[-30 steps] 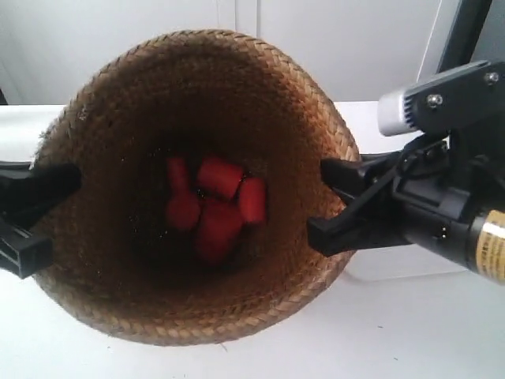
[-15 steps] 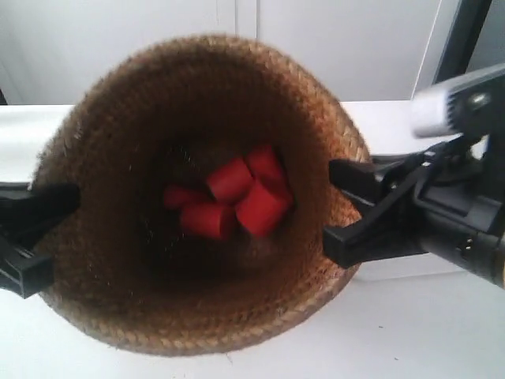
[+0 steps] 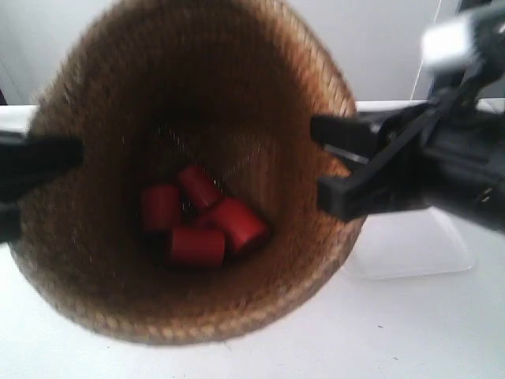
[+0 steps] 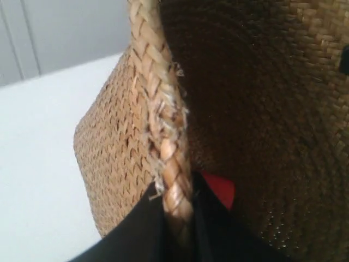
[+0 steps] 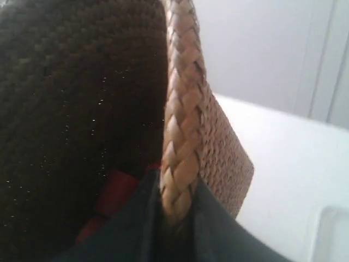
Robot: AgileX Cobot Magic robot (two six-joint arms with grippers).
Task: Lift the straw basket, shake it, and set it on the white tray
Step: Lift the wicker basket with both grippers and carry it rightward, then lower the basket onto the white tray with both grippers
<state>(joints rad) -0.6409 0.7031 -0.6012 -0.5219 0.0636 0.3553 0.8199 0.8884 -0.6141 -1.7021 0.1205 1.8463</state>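
The straw basket [image 3: 102, 276] hangs in the air close to the exterior camera, mouth toward it and blurred. Several red cylinders [image 3: 201, 219] lie on its dark bottom. The arm at the exterior view's left [image 3: 43, 158] and the arm at the exterior view's right [image 3: 335, 166] grip opposite sides of the rim. My left gripper [image 4: 177, 192] is shut on the braided rim [image 4: 163, 109], one finger inside and one outside. My right gripper [image 5: 175, 190] pinches the rim [image 5: 182, 98] the same way. The white tray [image 3: 418, 249] lies on the table below the right-hand arm; its corner [image 5: 335, 232] shows in the right wrist view.
A white tabletop [image 3: 410, 332] lies under the basket, with a pale wall [image 3: 379, 47] behind it. A red piece [image 4: 221, 188] shows beside the left fingers, and another red piece [image 5: 112, 191] shows beside the right fingers.
The basket has risen and come nearer the camera, filling more of the view. The red cylinders have tumbled toward the lower left of the bottom. The right-hand arm has moved up.
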